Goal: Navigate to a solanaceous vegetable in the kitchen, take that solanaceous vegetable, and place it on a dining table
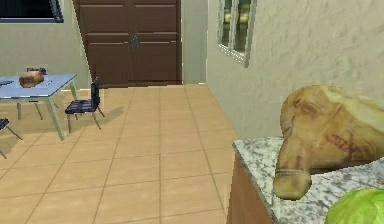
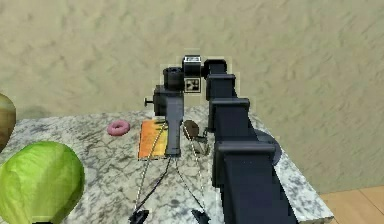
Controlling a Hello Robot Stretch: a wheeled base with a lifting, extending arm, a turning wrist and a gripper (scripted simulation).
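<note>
A tiled floor [image 1: 140, 150] runs back to a dark brown double door [image 1: 128, 40] in the far wall. In the forward view's right lower corner stands a counter [image 1: 262, 160] with a speckled stone top, set against a rough beige wall. The dark arm [image 2: 235, 150] reaches out across this counter toward the wall.

A pale blue table [image 1: 40, 88] stands at the forward view's left, well apart from the counter, with a small brown thing [image 1: 33, 76] near its far edge and a dark chair [image 1: 88, 105] just beside its right end.

On the counter's near left corner in the arm side view sits a round green lettuce [image 2: 38, 180]. A large brown lumpy leg of ham lies behind it.

Near the counter's back edge an orange flat piece [image 2: 152, 140] lies just left of the gripper [image 2: 174, 148], and a pink ring [image 2: 118, 127] lies further left. A small brown oval lump [image 2: 190, 128], perhaps the vegetable but too small to be sure, rests on the counter just right of the fingers. Since it lies on the surface there, I cannot tell whether the gripper has hold of anything.
</note>
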